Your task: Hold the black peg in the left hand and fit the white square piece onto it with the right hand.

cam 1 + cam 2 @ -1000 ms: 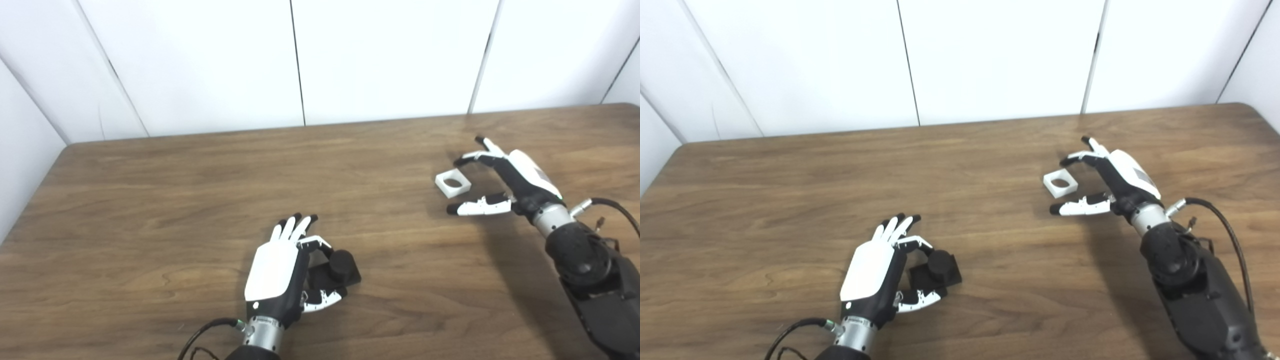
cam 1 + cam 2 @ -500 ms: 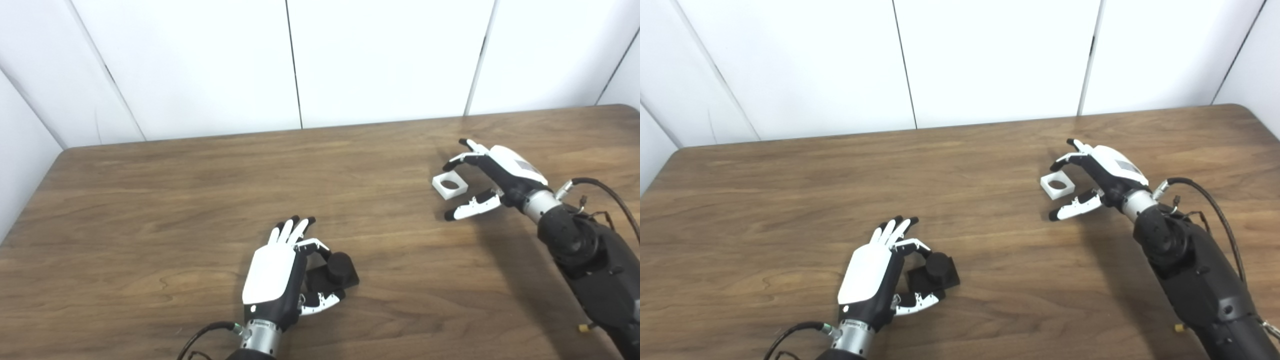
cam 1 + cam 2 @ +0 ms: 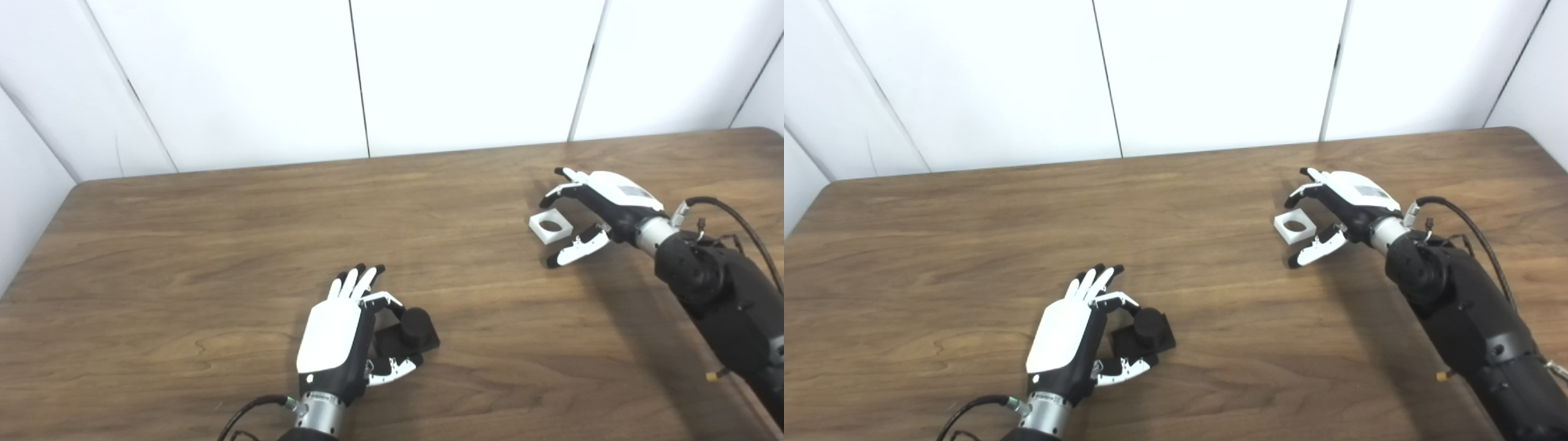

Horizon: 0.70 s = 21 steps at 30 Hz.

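The black peg [image 3: 417, 325], a short cylinder on a square black base, rests on the wooden table [image 3: 184, 257] near the front middle. My left hand [image 3: 335, 338] lies just left of it, one curled finger behind the peg and the thumb in front of the base, the other fingers stretched out; the hand is open. The white square piece [image 3: 551, 226], with a round hole, lies flat at the right. My right hand [image 3: 603, 205] hovers open beside it, fingers arched behind the piece and the thumb [image 3: 576, 250] in front of it, not touching.
White wall panels [image 3: 465, 67] stand right behind the table's far edge. The table's left corner meets a side wall. A black cable [image 3: 735, 214] loops off my right forearm.
My right hand has turned more palm-down and dropped lower around the white piece, its thumb closer to it. The left hand and the peg have stayed put. The camera shifted slightly.
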### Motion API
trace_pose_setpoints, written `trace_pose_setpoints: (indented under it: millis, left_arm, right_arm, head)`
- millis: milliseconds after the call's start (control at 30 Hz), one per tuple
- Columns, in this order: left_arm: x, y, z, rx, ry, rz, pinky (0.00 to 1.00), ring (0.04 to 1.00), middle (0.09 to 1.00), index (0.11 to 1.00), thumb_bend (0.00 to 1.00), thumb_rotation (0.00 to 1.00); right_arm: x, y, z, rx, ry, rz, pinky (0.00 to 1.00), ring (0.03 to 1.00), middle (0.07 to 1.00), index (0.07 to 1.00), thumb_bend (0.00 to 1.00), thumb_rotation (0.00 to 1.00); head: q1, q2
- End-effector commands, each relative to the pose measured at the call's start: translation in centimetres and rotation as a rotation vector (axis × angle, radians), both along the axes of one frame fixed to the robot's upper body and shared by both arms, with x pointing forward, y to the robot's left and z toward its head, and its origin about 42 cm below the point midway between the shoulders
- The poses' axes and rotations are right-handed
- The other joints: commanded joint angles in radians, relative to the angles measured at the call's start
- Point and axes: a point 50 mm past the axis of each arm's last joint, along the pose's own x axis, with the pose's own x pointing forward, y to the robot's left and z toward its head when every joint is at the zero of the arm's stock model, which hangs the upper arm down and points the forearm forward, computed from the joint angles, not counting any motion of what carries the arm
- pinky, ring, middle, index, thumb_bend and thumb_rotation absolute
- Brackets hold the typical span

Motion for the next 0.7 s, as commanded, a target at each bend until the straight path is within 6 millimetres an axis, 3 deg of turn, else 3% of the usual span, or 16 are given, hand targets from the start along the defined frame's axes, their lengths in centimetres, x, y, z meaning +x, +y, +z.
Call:
trace_pose_setpoints:
  millis: [0, 667]
  left_arm:
    - [-0.4, 0.0, -1.0, 0.023, 0.047, 0.006, 1.0, 0.989, 0.946, 0.494, 0.51, 0.08]
    - [-0.5, -0.4, -1.0, 0.021, 0.044, 0.005, 1.0, 0.99, 0.942, 0.494, 0.51, 0.08]
  right_arm:
    - [1.4, 0.0, 3.9, -0.023, -0.107, 0.032, 1.0, 1.0, 1.0, 0.745, 0.92, 0.3]
    - [3.2, -0.2, 3.9, -0.07, -0.081, 0.025, 1.0, 1.0, 1.0, 0.753, 0.92, 0.32]
  head:
    - [-0.001, 0.0]
    - [0.004, -0.002]
